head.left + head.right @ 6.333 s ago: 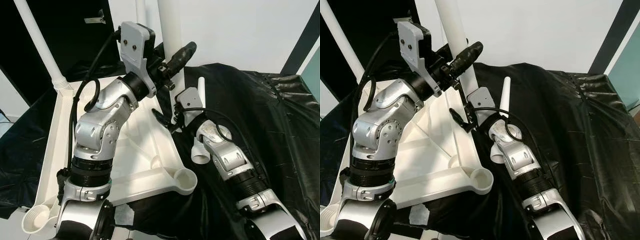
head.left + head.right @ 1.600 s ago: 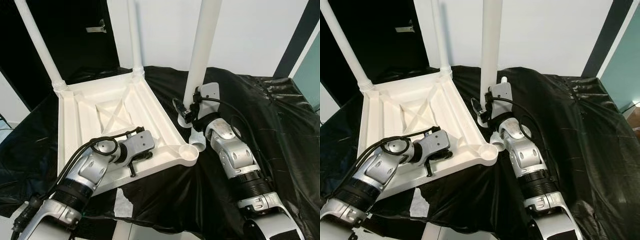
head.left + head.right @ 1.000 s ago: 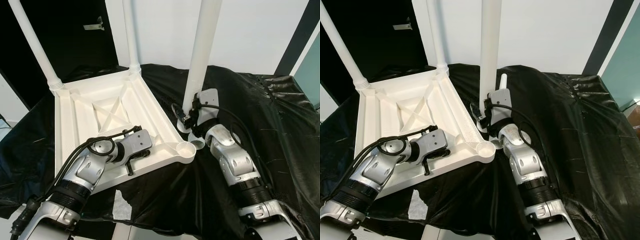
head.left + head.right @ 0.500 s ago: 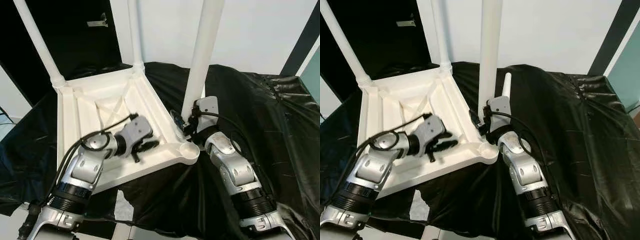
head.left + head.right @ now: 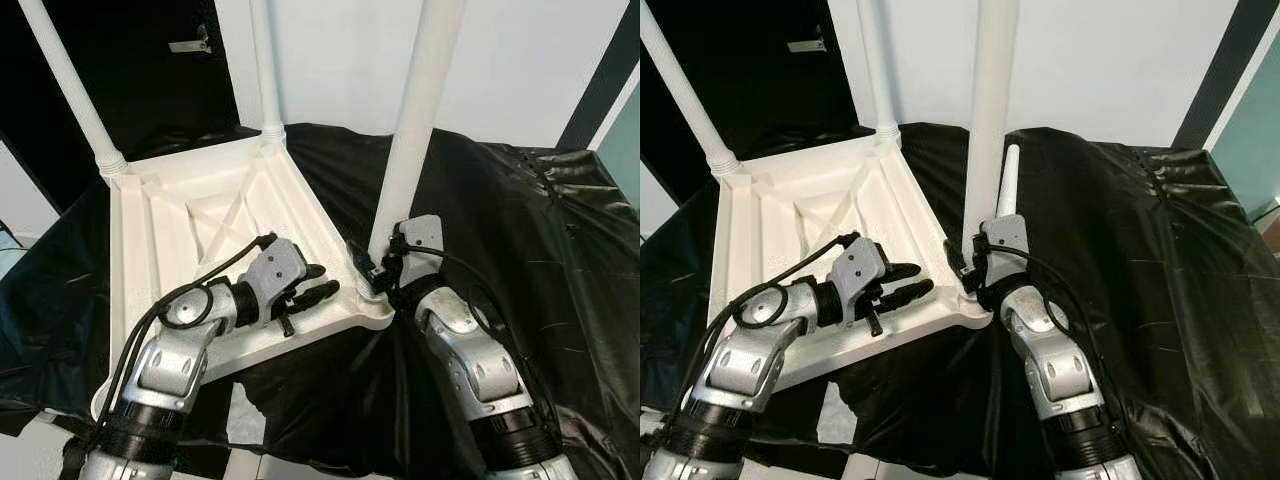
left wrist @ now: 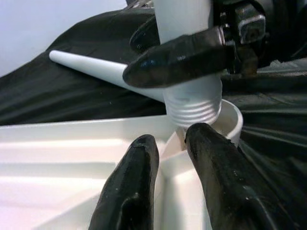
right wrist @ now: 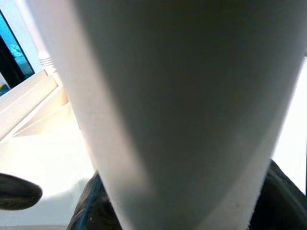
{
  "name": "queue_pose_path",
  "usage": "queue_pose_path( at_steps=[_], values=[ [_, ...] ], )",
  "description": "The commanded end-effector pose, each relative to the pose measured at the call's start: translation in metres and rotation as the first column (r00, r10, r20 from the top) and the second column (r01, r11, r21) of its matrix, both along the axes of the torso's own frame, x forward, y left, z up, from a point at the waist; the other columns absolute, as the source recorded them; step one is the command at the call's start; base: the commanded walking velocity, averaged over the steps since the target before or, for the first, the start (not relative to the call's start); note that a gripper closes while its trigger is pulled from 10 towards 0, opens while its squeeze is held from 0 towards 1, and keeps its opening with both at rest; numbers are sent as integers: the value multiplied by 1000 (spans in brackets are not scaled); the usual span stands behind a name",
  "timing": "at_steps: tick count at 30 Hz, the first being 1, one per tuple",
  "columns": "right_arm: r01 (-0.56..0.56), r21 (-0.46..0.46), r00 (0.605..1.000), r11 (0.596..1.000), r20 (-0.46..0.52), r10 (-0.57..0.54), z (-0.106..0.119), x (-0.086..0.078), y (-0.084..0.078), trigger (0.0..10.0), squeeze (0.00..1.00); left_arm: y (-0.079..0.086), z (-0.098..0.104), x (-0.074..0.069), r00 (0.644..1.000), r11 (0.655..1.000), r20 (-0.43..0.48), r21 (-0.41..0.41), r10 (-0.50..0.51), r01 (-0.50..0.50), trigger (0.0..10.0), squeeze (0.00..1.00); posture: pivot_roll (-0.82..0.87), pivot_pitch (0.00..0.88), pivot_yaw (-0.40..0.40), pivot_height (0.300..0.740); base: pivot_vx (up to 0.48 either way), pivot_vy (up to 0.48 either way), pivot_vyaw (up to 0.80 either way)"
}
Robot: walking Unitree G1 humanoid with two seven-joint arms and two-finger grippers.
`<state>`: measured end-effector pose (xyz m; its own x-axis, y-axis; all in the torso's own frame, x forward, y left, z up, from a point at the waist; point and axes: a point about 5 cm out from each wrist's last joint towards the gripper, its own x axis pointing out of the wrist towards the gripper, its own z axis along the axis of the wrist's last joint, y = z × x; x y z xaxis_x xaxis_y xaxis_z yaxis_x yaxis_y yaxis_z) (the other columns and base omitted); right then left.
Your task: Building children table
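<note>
A white children's table (image 5: 160, 240) lies upside down on black cloth. Two white legs stand in its far corners (image 5: 72, 95) (image 5: 264, 70). My right gripper (image 5: 372, 275) is shut on a third white leg (image 5: 412, 140) and holds it upright at the near right corner. The leg's threaded end (image 6: 194, 108) is just above the corner socket (image 6: 233, 118). My left gripper (image 5: 318, 284) hovers open above the table's underside just left of that socket, its fingers (image 6: 132, 191) pointing at the thread. A fourth leg (image 5: 1006, 185) lies loose on the cloth behind.
Black cloth (image 5: 530, 220) covers the work surface and drapes off the front edge. A white wall stands behind, with a dark opening (image 5: 150, 70) at the back left. The cloth to the right of my right arm is bare.
My right gripper has brought the leg down and nearer, to just above the near right corner socket. My left gripper has come down over the underside near that corner. The camera has shifted slightly.
</note>
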<state>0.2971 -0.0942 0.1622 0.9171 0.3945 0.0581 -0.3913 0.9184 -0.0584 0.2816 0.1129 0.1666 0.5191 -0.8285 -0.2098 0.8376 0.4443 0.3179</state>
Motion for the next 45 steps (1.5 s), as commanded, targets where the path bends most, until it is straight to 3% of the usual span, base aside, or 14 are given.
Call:
queue_pose_path(
  at_steps=[1,13,14,19,33,37,45],
  values=[
    [-7,-8,1000,1000,6,7,1,-3,-3,10000,0,4,2,1,994,993,27,-52,104,-103,10000,0,10,0,-15,740,0,0,0],
    [-38,-29,999,999,-33,37,-7,-11,0,10000,0,-3,0,-12,999,991,-11,-121,47,-48,10000,0,10,0,-18,740,0,0,0],
    [-43,-35,997,998,-58,41,-11,-13,0,10000,0,-5,-1,-19,999,991,-37,-137,4,-9,10000,0,11,0,-18,740,0,0,0],
    [-44,-41,996,998,-76,41,-14,-14,-1,10000,0,-6,-2,-24,997,989,-68,-144,-29,19,10000,0,13,0,-18,740,0,0,0],
    [-18,-43,992,999,-123,13,-22,-8,-10,10000,0,-8,0,-26,996,990,-82,-141,-26,14,10000,0,13,0,-11,740,0,0,0],
    [-115,-177,992,977,-66,105,-26,-9,-8,10000,0,-8,1,-26,996,991,-84,-134,-21,9,10000,0,13,0,-5,740,0,0,0],
    [-230,-207,973,951,-49,225,-29,-18,0,10000,0,-7,2,-26,997,992,-81,-126,-19,9,10000,0,17,0,-3,740,0,0,0]
  ],
)
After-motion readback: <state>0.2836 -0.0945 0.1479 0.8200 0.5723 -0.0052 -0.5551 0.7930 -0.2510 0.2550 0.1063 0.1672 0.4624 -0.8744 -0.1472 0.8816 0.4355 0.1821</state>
